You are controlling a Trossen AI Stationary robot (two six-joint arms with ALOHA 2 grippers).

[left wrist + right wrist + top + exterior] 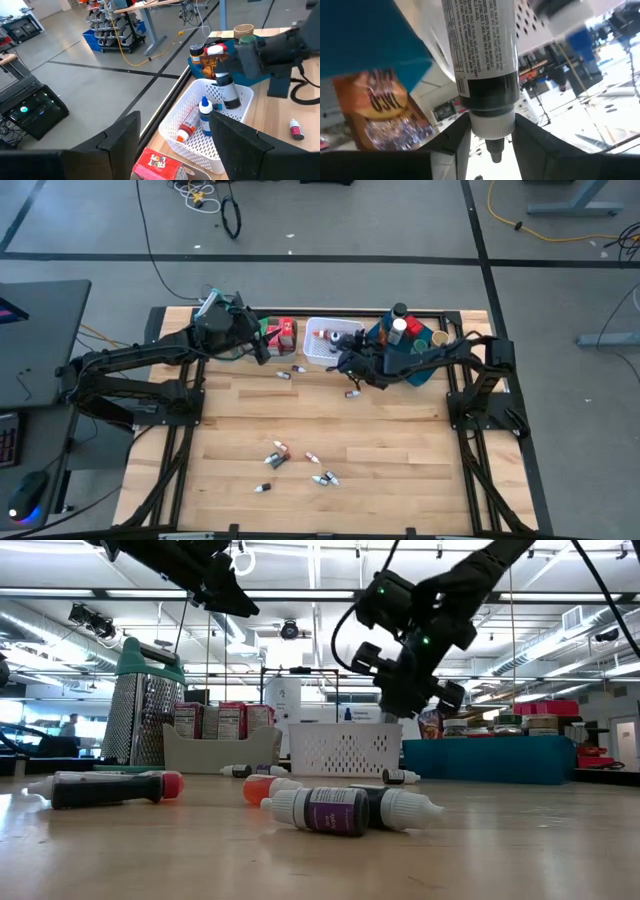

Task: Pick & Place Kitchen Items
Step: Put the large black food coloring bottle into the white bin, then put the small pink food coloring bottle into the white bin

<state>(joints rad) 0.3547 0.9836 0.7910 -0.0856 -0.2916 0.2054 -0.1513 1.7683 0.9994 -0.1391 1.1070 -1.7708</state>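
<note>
My right gripper [347, 363] hovers at the near right corner of the white mesh basket [325, 345], shut on a white-labelled tube with a black band and a white cap [482, 60]; the same tube [228, 92] shows in the left wrist view. Inside the basket lie a red-capped tube [186, 127] and a blue-topped bottle [205, 117]. My left gripper [262, 348] hangs open, with nothing between its fingers, above the grey bin of red and green cartons [282, 332]. Several small bottles and tubes [295, 465] lie on the wooden table. My right gripper pinches the tube at its cap end between the two fingers, one on each side of the black band and white cap [491, 120]. The tube is lifted clear. It stands nearly upright, a little tilted, over the basket's rim [235, 107].
A blue tray [425, 365] with jars and bottles stands at the back right, close behind my right arm. A metal grater [143, 715] stands at the back left. Two small bottles [352, 393] [292, 370] lie in front of the basket. The table's middle is bare wood.
</note>
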